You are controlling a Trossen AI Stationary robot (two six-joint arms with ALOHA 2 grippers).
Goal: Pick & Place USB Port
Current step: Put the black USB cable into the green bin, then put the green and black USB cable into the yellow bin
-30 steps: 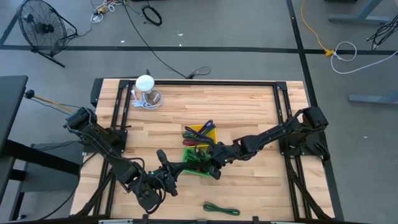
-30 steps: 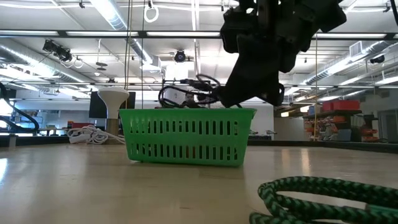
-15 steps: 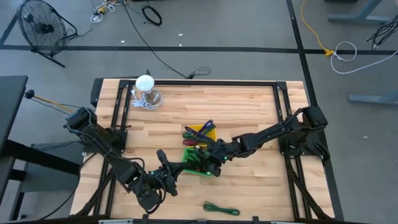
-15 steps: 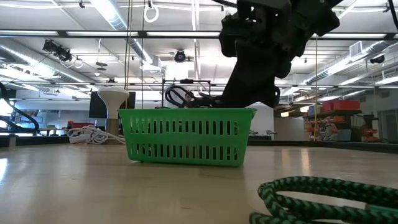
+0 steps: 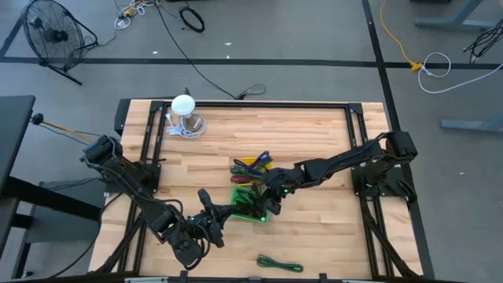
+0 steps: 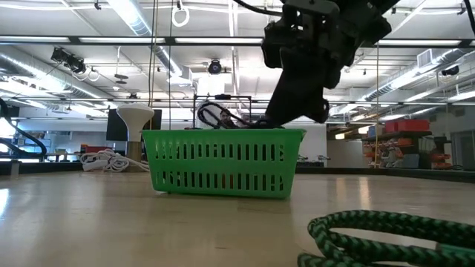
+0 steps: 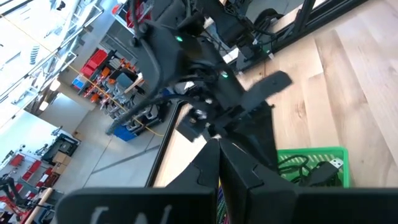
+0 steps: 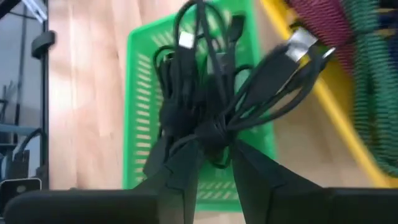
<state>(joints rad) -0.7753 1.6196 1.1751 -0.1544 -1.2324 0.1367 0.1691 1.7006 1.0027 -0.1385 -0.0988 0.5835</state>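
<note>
Right wrist view: right gripper [image 8: 214, 155] jaws now part around the black USB cable bundle [image 8: 211, 93], over the green basket [image 8: 140, 93].
Since a second ago this arm has drawn back toward the yellow bin [image 5: 255, 167]; release looks under way. Low view shows cable loops above the basket rim, a green cord below. Left gripper [image 5: 206, 200], jaws together, waits just beside the basket well above the counter [image 5: 314, 134].
</note>
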